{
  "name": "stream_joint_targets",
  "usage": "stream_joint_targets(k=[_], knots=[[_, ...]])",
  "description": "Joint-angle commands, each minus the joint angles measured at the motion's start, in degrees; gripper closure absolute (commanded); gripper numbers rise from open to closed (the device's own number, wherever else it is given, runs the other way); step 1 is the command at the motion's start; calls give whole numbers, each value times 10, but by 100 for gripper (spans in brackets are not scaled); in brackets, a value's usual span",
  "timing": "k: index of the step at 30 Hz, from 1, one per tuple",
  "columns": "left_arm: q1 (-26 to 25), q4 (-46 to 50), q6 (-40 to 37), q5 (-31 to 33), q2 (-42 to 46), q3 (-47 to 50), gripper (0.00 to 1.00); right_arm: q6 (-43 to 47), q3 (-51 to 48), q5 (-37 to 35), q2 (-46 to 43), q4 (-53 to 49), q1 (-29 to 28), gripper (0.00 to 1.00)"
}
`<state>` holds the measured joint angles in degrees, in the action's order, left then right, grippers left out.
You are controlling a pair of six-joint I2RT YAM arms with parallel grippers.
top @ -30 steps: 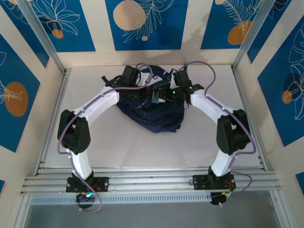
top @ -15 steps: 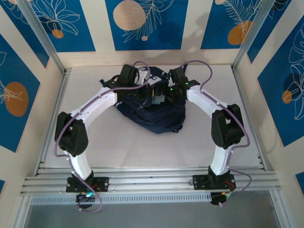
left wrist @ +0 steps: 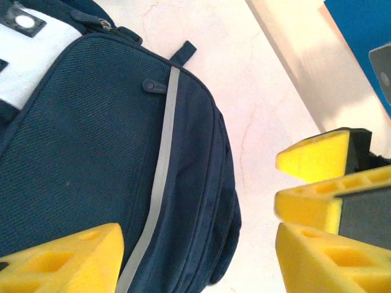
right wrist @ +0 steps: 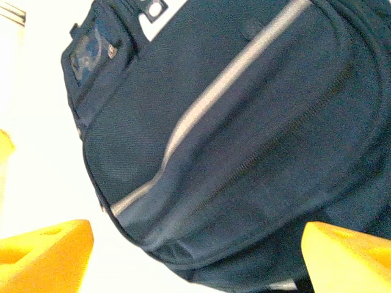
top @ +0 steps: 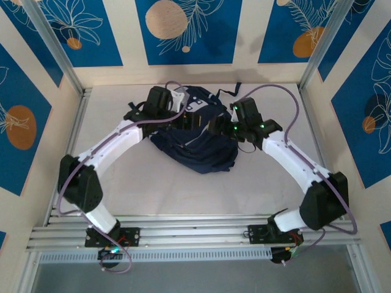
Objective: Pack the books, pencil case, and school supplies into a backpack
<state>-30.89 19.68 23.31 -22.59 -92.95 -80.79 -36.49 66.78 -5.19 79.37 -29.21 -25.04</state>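
Top view. Backpack (top: 198,149) lies on the table (top: 153,189), centre and toward the far side. Both arms arch in over its far half: left gripper (top: 185,119) and right gripper (top: 217,126) sit close together above it, nearly crowding each other. Purple cables (top: 287,101) loop above the arms. Bare table runs wide to left, right and front of the pack. Walls (top: 189,70) close three sides; rails (top: 195,235) cross the near edge.

Left wrist. Fingers (left wrist: 61,256) are spread wide with nothing between them, above the pack's side panel and its grey stripe (left wrist: 162,165). White patch (left wrist: 30,49) is at upper left. The pack's edge curves down mid-frame, with bare table beyond it. At right, the right gripper's yellow fingers stand just beside this one's, over open table. The wall foot crosses the top right.

Right wrist. Fingers (right wrist: 43,256) are parted wide, holding nothing, low over the pack's front. A zipper (right wrist: 275,152) runs beside the stripe. Free table lies at left.
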Motion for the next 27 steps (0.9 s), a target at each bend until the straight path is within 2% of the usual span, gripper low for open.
stream_joint_targets(k=[1, 5, 9, 16, 24, 27], knots=[[22, -51, 16, 40, 52, 72, 28, -5, -44, -22, -39, -36, -5, 11], [63, -120, 67, 61, 100, 178, 24, -30, -95, -15, -72, -27, -10, 11], [91, -212, 91, 50, 112, 254, 23, -65, -141, -7, -84, 22, -32, 11], [94, -261, 31, -2, 41, 235, 25, -135, -190, -32, -48, 113, -69, 11], [93, -231, 10, -22, -59, 178, 32, -151, -197, -40, -5, 160, -75, 12], [91, -233, 15, -46, -89, 163, 41, -148, -197, -38, 5, 177, -75, 16]])
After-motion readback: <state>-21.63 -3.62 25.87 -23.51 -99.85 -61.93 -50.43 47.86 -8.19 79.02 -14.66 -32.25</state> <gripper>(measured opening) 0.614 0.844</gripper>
